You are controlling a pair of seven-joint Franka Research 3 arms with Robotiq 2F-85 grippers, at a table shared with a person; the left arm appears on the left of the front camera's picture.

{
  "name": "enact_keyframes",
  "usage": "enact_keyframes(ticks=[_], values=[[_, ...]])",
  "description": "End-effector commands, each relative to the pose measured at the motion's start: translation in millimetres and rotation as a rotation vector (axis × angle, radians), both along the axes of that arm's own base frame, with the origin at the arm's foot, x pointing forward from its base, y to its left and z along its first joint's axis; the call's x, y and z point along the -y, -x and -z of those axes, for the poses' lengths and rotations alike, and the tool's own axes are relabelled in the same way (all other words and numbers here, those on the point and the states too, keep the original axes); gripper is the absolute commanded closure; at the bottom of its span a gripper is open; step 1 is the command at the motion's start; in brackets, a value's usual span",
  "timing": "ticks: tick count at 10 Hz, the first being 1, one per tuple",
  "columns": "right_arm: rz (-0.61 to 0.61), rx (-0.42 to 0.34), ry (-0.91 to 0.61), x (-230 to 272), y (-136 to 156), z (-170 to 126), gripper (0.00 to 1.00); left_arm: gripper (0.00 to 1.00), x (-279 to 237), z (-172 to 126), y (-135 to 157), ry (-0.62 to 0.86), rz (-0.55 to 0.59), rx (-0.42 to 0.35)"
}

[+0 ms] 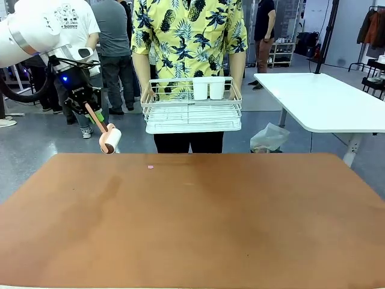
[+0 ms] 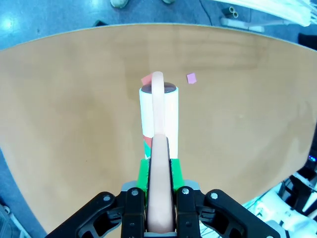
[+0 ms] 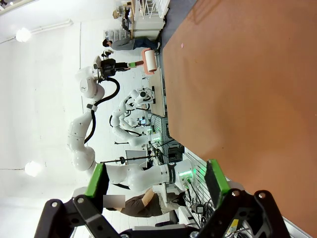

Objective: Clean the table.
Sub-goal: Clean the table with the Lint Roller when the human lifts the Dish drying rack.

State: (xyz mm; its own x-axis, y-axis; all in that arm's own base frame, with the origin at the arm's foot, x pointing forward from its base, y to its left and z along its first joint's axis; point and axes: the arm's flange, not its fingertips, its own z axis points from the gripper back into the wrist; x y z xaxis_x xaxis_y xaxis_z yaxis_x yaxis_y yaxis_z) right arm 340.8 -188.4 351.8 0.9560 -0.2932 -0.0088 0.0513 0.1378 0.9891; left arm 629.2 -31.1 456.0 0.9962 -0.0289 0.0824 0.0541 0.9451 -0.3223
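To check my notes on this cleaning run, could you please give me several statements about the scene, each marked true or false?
1. The left gripper is shut on the handle of the lint roller. True.
2. The right gripper holds a cloth. False: its jaws stand open with nothing between them.
3. The wire rack stands on the table. False: a person holds it up beyond the far edge.
4. A small pink scrap lies on the table. True.
5. The wire rack holds two white cups. True.
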Motion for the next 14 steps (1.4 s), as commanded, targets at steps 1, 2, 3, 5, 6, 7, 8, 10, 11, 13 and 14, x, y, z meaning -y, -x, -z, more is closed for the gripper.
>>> enact_keyframes(ticks=[1,2,3,5,6,7,8,10,11,13,14], values=[[0.002,0.002,-0.001,0,1,-2,0.0,0.79,9,8,-19,-0.041,-0.018,-0.024],[0.002,0.002,-0.001,0,1,-2,0.0,0.79,18,17,-28,-0.068,-0.047,-0.048],[0.002,0.002,-0.001,0,1,-2,0.0,0.79,28,27,-35,-0.107,-0.058,-0.062],[0.002,0.002,-0.001,0,1,-2,0.0,0.79,40,45,-49,-0.134,-0.066,-0.089],[0.002,0.002,-0.001,0,1,-2,0.0,0.79,44,53,-53,-0.131,-0.076,-0.101],[0.002,0.002,-0.001,0,1,-2,0.0,0.79,48,61,-55,-0.123,-0.072,-0.111],[0.002,0.002,-0.001,0,1,-2,0.0,0.79,49,67,-56,-0.13,-0.07,-0.118],[0.002,0.002,-0.001,0,1,-2,0.0,0.79,52,76,-54,-0.128,-0.058,-0.132],[0.002,0.002,-0.001,0,1,-2,0.0,0.79,56,81,-53,-0.129,-0.039,-0.136],[0.002,0.002,-0.001,0,1,-2,0.0,0.79,65,102,-53,-0.137,-0.021,-0.171],[0.002,0.002,-0.001,0,1,-2,0.0,0.79,67,111,-54,-0.134,-0.025,-0.186]])
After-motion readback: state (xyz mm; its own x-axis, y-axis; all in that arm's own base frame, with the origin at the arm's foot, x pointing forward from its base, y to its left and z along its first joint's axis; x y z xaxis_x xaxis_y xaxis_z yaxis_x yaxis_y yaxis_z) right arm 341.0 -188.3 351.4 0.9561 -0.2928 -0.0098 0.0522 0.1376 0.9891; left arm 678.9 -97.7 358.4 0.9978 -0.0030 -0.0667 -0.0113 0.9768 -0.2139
